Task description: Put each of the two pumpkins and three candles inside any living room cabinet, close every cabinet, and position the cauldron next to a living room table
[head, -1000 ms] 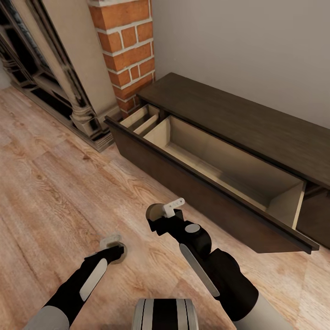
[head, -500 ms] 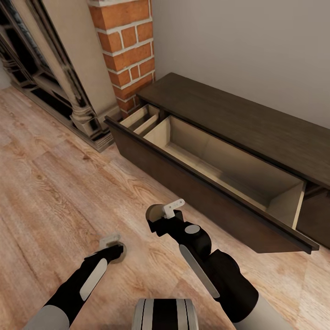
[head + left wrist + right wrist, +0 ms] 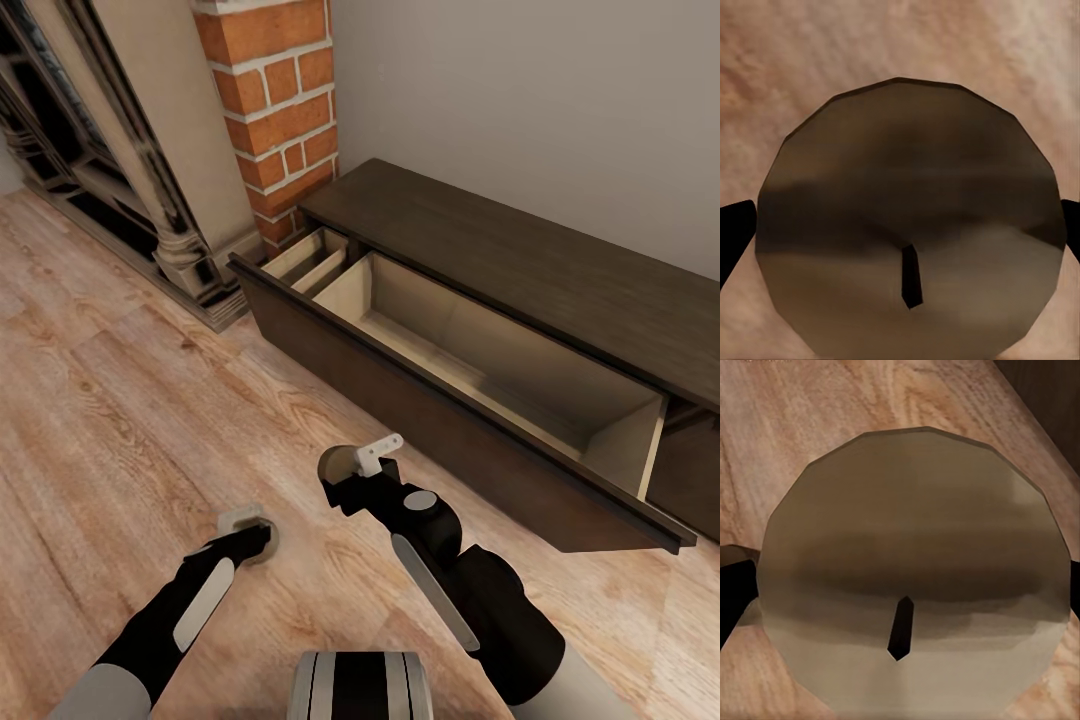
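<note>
Two tan candles are each held in a gripper above the wooden floor. In the head view my left gripper (image 3: 248, 538) is shut on one candle (image 3: 263, 550), low and left of centre. My right gripper (image 3: 352, 470) is shut on the other candle (image 3: 336, 462), a short way in front of the cabinet (image 3: 520, 260). The cabinet's long drawer (image 3: 400, 400) stands pulled open, showing a pale, bare interior. Close up, the left wrist view shows the left candle (image 3: 907, 210) with its dark wick between black fingertips (image 3: 733, 232). The right wrist view shows the right candle (image 3: 915, 562) likewise.
A brick fireplace column (image 3: 275, 110) and a dark ornate surround (image 3: 120, 190) stand left of the cabinet. A grey wall (image 3: 540, 100) runs behind it. Bare wooden floor (image 3: 120, 400) spreads to the left and front. The open drawer front juts out over the floor.
My left gripper has edged slightly forward with its candle. The right arm and the cabinet drawer have stayed as they were.
</note>
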Controlling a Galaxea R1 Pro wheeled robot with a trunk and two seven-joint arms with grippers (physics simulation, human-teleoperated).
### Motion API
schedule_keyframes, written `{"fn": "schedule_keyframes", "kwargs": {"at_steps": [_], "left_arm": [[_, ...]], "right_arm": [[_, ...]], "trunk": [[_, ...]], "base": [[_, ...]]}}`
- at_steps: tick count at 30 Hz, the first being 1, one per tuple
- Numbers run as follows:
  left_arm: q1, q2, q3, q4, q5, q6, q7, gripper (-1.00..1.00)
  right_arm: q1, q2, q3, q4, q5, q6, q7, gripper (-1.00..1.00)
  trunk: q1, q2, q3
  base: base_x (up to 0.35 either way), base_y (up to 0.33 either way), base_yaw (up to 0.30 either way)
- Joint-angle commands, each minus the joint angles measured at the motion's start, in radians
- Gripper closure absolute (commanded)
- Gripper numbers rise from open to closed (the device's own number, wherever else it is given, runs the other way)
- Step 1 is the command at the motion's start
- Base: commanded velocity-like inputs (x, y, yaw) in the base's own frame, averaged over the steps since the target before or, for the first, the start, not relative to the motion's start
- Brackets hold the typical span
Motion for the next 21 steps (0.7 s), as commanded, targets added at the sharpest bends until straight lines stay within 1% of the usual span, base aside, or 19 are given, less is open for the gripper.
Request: {"fn": "schedule_keyframes", "kwargs": {"at_steps": [1, 3, 6, 7, 11, 13, 16, 17, 21], "left_arm": [[-0.001, 0.001, -0.005, -0.003, 0.01, 0.002, 0.01, 1.0], [-0.001, 0.001, -0.005, -0.005, 0.01, 0.002, 0.01, 1.0], [0.005, 0.003, -0.004, -0.041, 0.01, 0.009, 0.014, 1.0], [0.008, 0.005, -0.003, -0.069, 0.014, 0.014, 0.015, 1.0], [0.013, 0.008, -0.002, -0.115, 0.017, 0.05, 0.018, 1.0], [0.015, 0.007, 0.0, -0.161, 0.016, 0.088, 0.022, 1.0], [0.02, 0.005, 0.001, -0.288, 0.017, 0.171, 0.064, 1.0], [0.027, 0.002, 0.007, -0.36, 0.022, 0.22, 0.1, 1.0], [0.06, -0.001, 0.021, -0.471, 0.056, 0.274, 0.156, 1.0]], "right_arm": [[-0.001, 0.0, 0.001, -0.001, -0.012, 0.002, -0.01, 1.0], [-0.001, 0.0, 0.001, -0.001, -0.012, 0.002, -0.01, 1.0], [-0.001, 0.0, 0.001, -0.001, -0.012, 0.002, -0.01, 1.0], [-0.001, 0.0, 0.001, -0.002, -0.012, 0.002, -0.01, 1.0], [-0.001, 0.0, 0.001, -0.008, -0.012, 0.002, -0.01, 1.0], [0.001, -0.001, 0.0, -0.021, -0.012, 0.003, -0.01, 1.0], [0.019, -0.001, -0.002, -0.06, -0.013, 0.029, -0.01, 1.0], [0.028, -0.001, -0.002, -0.076, -0.013, 0.054, -0.009, 1.0], [0.037, -0.001, -0.004, -0.092, -0.014, 0.088, -0.009, 1.0]], "trunk": [[0.0, 0.0, -0.001], [0.0, 0.0, -0.001], [0.0, 0.0, -0.001], [0.0, 0.0, -0.001], [-0.002, 0.001, 0.015], [-0.003, 0.001, 0.023], [-0.004, 0.002, 0.034], [-0.005, 0.002, 0.038], [-0.006, 0.003, 0.053]], "base": [[0.0, 0.0, 0.0], [0.0, 0.0, 0.0], [0.0, 0.0, 0.0], [0.0, 0.0, 0.0], [0.0, 0.0, 0.0], [0.0, 0.0, 0.0], [0.0, 0.0, 0.0], [0.0, 0.0, 0.0], [0.0, 0.0, 0.0]]}}
